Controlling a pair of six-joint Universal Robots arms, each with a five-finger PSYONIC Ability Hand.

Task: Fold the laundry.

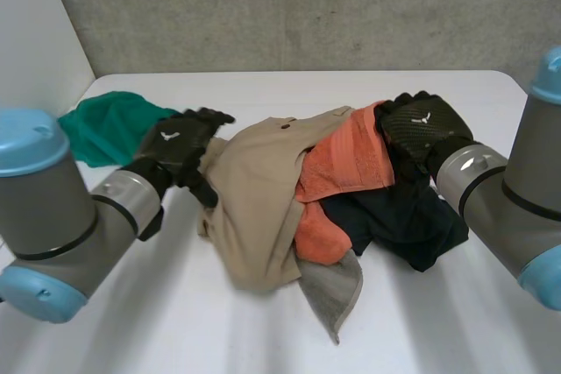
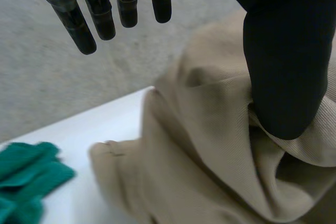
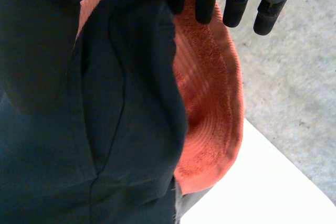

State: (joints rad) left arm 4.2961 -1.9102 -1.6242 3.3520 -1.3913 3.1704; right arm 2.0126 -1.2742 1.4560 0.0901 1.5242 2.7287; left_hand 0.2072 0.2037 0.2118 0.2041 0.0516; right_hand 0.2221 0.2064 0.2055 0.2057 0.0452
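Note:
A heap of laundry lies mid-table: a tan garment (image 1: 259, 199), an orange towel (image 1: 346, 168), a black garment (image 1: 412, 225) and a grey cloth (image 1: 337, 291) sticking out at the front. My left hand (image 1: 180, 144) hovers at the tan garment's left edge. Its fingers (image 2: 100, 14) are straight and its thumb (image 2: 286, 66) rests on the tan garment (image 2: 210, 161). My right hand (image 1: 422, 127) is over the heap's right side, where the black garment meets the towel. Its fingers (image 3: 239, 1) stand straight above the orange towel (image 3: 210, 108) and the black garment (image 3: 126, 129), holding nothing.
A green cloth (image 1: 110, 127) lies apart at the back left of the white table (image 1: 456, 339), beyond my left hand; it also appears past the tan garment as the green cloth (image 2: 26, 177). A grey wall (image 1: 307, 6) closes the back and a white panel (image 1: 35, 32) the left.

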